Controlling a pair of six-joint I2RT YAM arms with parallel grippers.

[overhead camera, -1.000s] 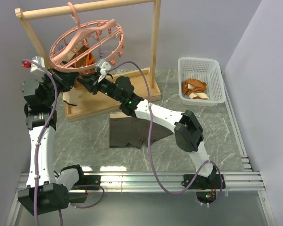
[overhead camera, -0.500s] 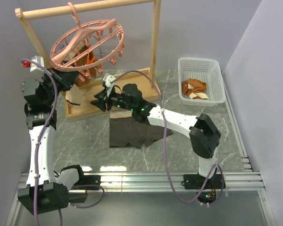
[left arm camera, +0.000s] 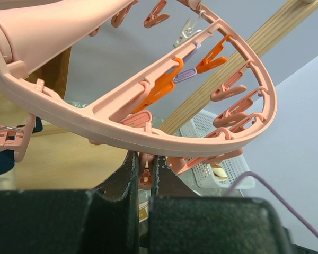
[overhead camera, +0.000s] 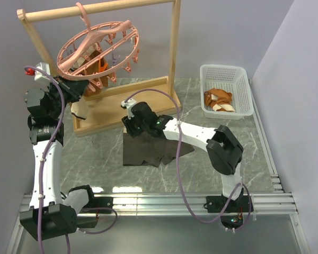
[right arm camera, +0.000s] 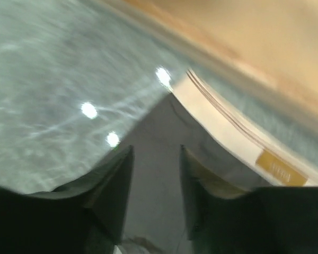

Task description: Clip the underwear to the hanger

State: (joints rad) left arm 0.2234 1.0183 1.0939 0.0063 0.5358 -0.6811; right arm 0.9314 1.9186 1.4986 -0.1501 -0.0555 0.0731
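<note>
While the underwear lies spread flat on the bench at the centre of the top view, just below the wooden base of the rack, the right hand is low over its upper-left corner, fingers parted and holding nothing. In the right wrist view dark cloth fills the gap between the fingers, and the pale waistband runs off toward the lower right. That view is blurred, so I cannot tell whether the fingertips touch the fabric.

At the upper left of the top view, the left hand looks clenched on the lower rim of the hanger, which hangs tilted from the rack's bar. Its fingers are nearly together, with pink plastic in the slit.

The underwear should be light, limp and quick to sag or fold once lifted. The waistband looks thicker and firmer than the rest, so it is probably the best hold. A pinch near its corner would likely let the edge hang straight for a clip. On the smooth bench, the fingers may have to press down to gather cloth, and could catch only one layer.
</note>
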